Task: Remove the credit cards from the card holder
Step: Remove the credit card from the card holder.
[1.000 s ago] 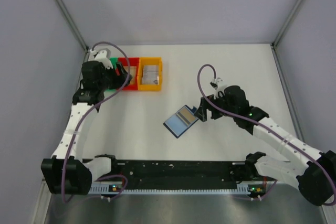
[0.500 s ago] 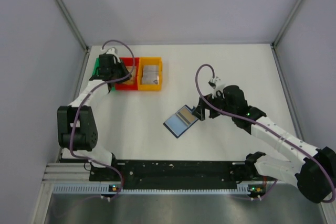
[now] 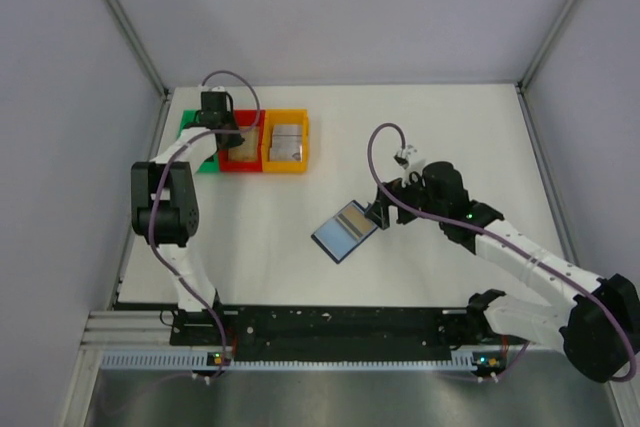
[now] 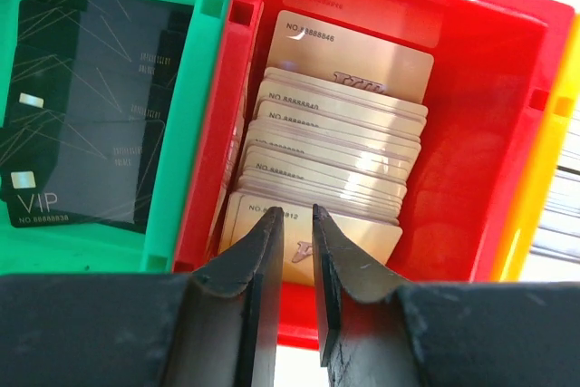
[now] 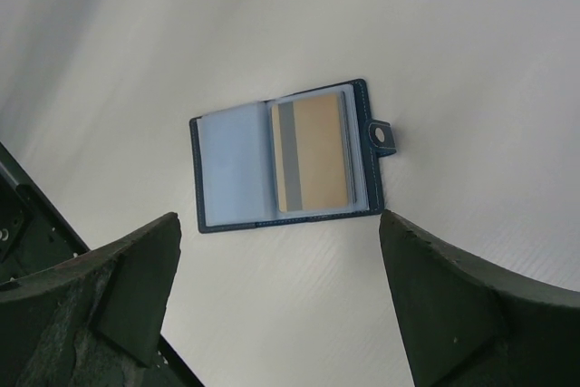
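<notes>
The dark blue card holder (image 3: 343,231) lies open on the white table. In the right wrist view, the holder (image 5: 231,169) has an empty pale left panel and a small tab (image 5: 382,135) on its right edge. Its right panel holds a tan credit card (image 5: 313,153) with a grey stripe. My right gripper (image 5: 279,217) is wide open and empty above the holder's near edge, and shows in the top view (image 3: 378,215). My left gripper (image 4: 294,210) hangs over the red bin (image 4: 471,160), jaws a narrow gap apart with nothing between them.
The red bin holds a stack of pale gold cards (image 4: 335,142). The green bin (image 4: 195,133) to its left holds black VIP cards (image 4: 82,106). The orange bin (image 3: 285,140) holds silvery cards. All three bins stand at the back left, and grey walls enclose the table.
My left arm has reached forward, and its wrist has moved further over the bins toward the red one. The right arm and the card holder have barely moved.
</notes>
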`<state>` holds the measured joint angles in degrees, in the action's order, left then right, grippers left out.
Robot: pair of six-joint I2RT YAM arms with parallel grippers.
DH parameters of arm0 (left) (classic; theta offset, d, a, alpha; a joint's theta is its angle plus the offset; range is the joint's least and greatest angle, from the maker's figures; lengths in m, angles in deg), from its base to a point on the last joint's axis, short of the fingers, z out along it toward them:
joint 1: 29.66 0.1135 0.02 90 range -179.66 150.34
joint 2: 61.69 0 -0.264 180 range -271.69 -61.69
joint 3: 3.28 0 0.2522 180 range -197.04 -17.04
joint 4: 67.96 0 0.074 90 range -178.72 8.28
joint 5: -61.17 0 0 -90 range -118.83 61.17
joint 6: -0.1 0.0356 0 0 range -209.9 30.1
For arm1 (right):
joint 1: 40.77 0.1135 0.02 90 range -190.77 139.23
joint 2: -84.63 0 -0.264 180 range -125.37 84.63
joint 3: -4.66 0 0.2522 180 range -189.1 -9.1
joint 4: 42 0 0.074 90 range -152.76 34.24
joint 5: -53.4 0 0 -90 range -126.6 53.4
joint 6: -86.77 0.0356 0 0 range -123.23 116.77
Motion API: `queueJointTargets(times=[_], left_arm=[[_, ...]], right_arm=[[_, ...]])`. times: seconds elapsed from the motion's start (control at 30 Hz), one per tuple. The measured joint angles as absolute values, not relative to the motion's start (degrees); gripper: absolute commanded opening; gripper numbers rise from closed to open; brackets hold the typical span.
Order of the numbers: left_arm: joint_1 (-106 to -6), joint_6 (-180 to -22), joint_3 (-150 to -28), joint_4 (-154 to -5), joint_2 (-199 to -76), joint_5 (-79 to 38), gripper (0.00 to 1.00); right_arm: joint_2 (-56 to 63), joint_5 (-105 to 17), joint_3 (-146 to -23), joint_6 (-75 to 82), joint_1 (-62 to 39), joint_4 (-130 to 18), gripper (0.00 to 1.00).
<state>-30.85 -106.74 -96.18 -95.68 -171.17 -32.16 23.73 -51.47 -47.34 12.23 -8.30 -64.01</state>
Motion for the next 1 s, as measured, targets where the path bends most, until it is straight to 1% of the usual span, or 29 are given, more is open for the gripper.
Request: queueJointTargets(times=[0.1, 0.27, 0.37, 0.43, 0.5, 0.6, 0.73, 0.83, 1.0], left_arm=[[-30.8, -105.6, -97.9, -96.9, -172.9, -33.5, 0.26], [-30.9, -105.1, -98.7, -98.5, -172.5, -33.3, 0.38], [-31.3, -106.4, -96.9, -98.7, -169.0, -31.2, 0.49], [-31.9, -107.7, -92.7, -97.5, -162.9, -28.9, 0.52], [-33.9, -109.4, -87.2, -95.6, -154.7, -26.6, 0.52], [-40.4, -111.2, -80.6, -93.2, -142.5, -23.1, 0.52], [-49.3, -113.8, -72.2, -88.5, -132.8, -19.8, 0.5], [-55.3, -116.3, -64.6, -86.5, -129.7, -17.9, 0.5], [-62.9, -120.1, -55.5, -83.6, -131.4, -17.5, 0.48]], right_arm=[[22.7, -51.4, -47.3, 12.2, -8.3, -63.9, 0.89], [21.5, -51.4, -47.3, 11.7, -8.3, -63.9, 0.89], [19.3, -52.4, -47.4, 11.3, -8.3, -63.9, 0.88], [17.0, -53.2, -47.5, 11.3, -8.1, -64.0, 0.86], [15.1, -53.4, -47.6, 11.3, -7.9, -64.3, 0.82], [12.4, -53.7, -48.6, 11.4, -7.2, -65.0, 0.78], [10.1, -53.5, -50.6, 11.5, -7.1, -64.8, 0.75], [7.2, -52.9, -52.7, 11.6, -7.1, -64.0, 0.73], [2.0, -52.5, -54.1, 12.3, -7.0, -63.0, 0.67]])
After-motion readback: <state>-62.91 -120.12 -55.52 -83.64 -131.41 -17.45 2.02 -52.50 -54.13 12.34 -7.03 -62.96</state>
